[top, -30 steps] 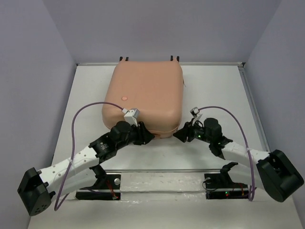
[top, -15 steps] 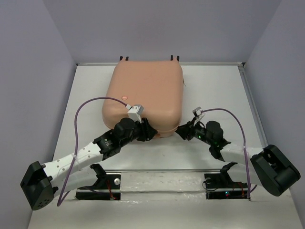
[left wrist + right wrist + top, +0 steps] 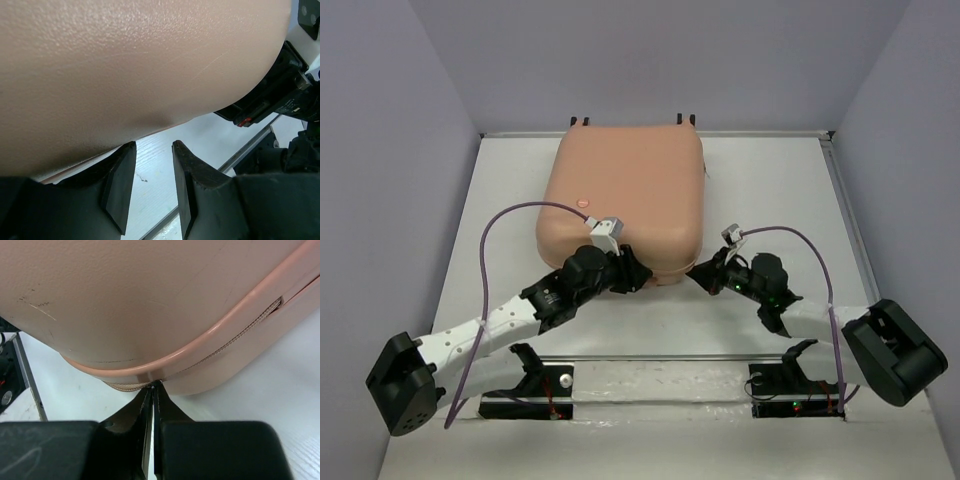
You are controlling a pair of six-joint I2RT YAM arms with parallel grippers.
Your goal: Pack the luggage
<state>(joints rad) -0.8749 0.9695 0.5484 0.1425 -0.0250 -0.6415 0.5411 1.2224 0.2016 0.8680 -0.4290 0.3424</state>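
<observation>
The peach-pink luggage (image 3: pixel 625 195) lies closed and flat at the back middle of the table, with a small round dimple (image 3: pixel 582 205) on its shell. My left gripper (image 3: pixel 639 279) is open at the luggage's near edge. In the left wrist view the shell (image 3: pixel 125 65) fills the top, and the left gripper (image 3: pixel 153 146) has its left finger against the shell's lower edge. My right gripper (image 3: pixel 691 277) is at the near right corner. In the right wrist view it (image 3: pixel 154 385) is shut with its tips at the zipper seam (image 3: pixel 235 340), pinching a small pull there.
Dark caster wheels (image 3: pixel 686 119) stick out at the luggage's far edge by the back wall. A metal rail (image 3: pixel 660 357) runs across the table in front of the arm bases. Purple cables (image 3: pixel 520 215) loop above both arms. Side walls bound the white table (image 3: pixel 770 190).
The left arm has slid a little right and forward along the luggage's near edge. The right gripper has closed at the seam and shifted slightly left.
</observation>
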